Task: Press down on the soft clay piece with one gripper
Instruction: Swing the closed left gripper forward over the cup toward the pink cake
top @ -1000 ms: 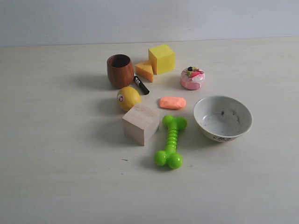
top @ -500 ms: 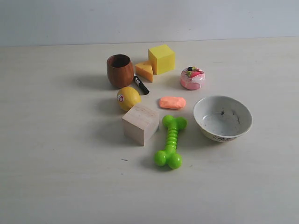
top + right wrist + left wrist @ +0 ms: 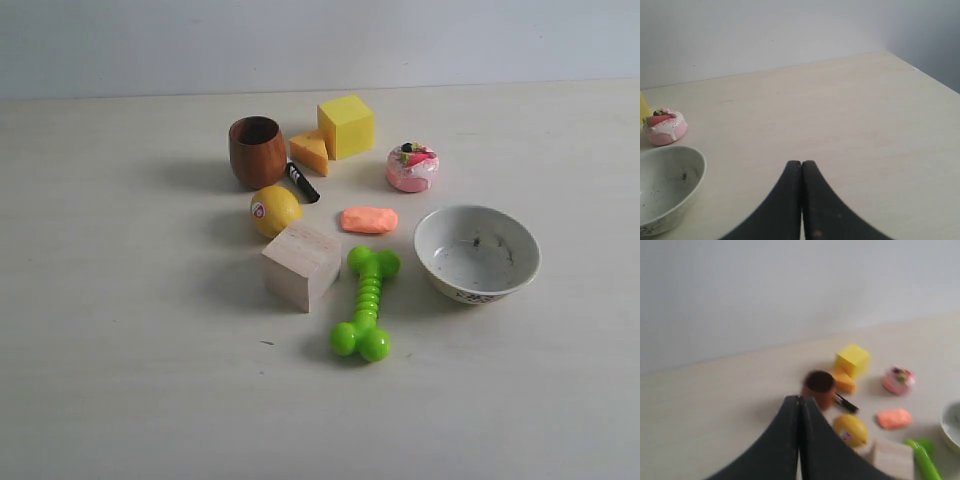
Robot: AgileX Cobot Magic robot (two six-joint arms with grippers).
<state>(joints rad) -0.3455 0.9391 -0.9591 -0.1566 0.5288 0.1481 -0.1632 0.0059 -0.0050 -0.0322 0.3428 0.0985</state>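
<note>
The soft clay piece (image 3: 369, 220), a flat salmon-orange oblong, lies on the table among the toys, between the yellow ball and the bowl; the left wrist view also catches the clay (image 3: 893, 418), blurred. Neither arm shows in the exterior view. My left gripper (image 3: 799, 399) is shut with nothing between its fingers, high above the table and well short of the clay. My right gripper (image 3: 801, 163) is shut and empty too, over bare table beside the bowl; the clay is out of its view.
Around the clay stand a brown wooden cup (image 3: 257, 151), an orange cheese wedge (image 3: 310, 153), a yellow cube (image 3: 346, 126), a pink cake toy (image 3: 412, 167), a yellow ball (image 3: 275, 210), a wooden block (image 3: 300, 265), a green bone toy (image 3: 365, 303), a black marker (image 3: 302, 183) and a white bowl (image 3: 477, 253).
</note>
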